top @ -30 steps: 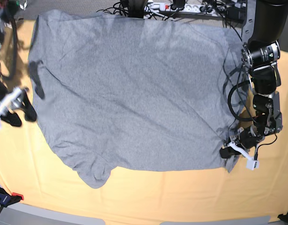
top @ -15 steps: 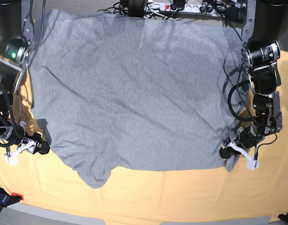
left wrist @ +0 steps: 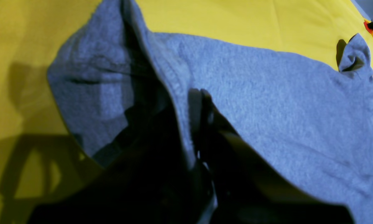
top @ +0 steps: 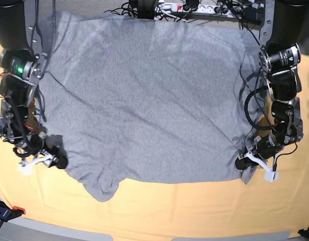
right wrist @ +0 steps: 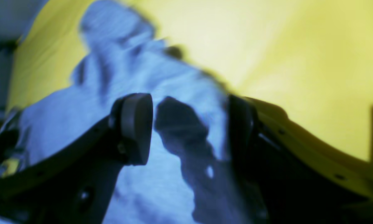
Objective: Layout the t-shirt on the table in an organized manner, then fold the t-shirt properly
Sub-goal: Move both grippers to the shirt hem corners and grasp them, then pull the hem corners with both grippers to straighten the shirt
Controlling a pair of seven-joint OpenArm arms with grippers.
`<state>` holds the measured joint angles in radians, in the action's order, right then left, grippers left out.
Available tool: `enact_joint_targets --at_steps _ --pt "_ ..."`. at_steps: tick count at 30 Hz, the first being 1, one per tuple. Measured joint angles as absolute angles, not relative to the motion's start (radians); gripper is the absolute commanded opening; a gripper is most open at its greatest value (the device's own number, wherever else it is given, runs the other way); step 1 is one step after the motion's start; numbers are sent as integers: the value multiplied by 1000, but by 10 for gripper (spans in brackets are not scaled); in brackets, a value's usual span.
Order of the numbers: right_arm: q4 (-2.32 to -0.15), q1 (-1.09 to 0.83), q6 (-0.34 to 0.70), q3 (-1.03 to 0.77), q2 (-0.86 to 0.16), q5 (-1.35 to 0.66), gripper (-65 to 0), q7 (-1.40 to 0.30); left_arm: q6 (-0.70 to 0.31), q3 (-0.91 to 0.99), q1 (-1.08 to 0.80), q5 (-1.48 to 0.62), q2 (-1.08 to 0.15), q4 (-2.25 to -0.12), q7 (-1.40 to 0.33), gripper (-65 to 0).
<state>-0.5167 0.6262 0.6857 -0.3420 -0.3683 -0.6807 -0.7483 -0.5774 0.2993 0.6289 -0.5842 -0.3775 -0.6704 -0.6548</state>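
The grey t-shirt (top: 144, 100) lies spread out on the yellow-orange table (top: 194, 211), plain side up, with a sleeve (top: 101, 188) sticking out toward the front left. My left gripper (top: 243, 163) is shut on the shirt's front right corner; in the left wrist view the fabric (left wrist: 267, 93) rises as a ridge pinched in the gripper (left wrist: 199, 96). My right gripper (top: 58, 160) stands open at the shirt's left edge, just above the sleeve. The blurred right wrist view shows the gripper (right wrist: 189, 124) with grey cloth (right wrist: 112, 77) beneath and between the wide-apart fingers (right wrist: 136, 124).
A power strip and tangled cables (top: 179, 7) run along the table's back edge. A red and black clamp (top: 8, 211) sits at the front left corner. Bare tablecloth shows in front of the shirt, and the table's front edge (top: 144, 236) is close.
My right arm has swung in from the far left and come down to the shirt's left edge beside the sleeve. The left arm and the shirt corner it holds have stayed put.
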Motion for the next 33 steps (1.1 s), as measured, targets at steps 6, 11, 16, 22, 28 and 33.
enact_joint_targets --at_steps 6,11,16,22,28,33 --pt "-517 627 693 -341 -359 -646 -337 -720 -577 300 629 -588 -385 -670 -654 -650" --pt "-533 623 692 -337 -409 -600 -353 -664 -578 299 629 -588 -386 -670 -654 -650" --pt "-567 625 689 -337 -452 -602 -532 -650 -577 299 629 -607 -388 -670 -652 -650" --pt "-567 617 689 -337 -426 -601 -404 -666 -577 299 629 -621 -388 -670 -652 -650" --pt "-570 603 581 -337 -418 -557 -297 -612 -578 299 629 -621 -388 -670 -653 -650" --pt "-577 531 631 -342 -393 -567 -310 -514 -577 299 629 -621 -390 -670 -656 -650"
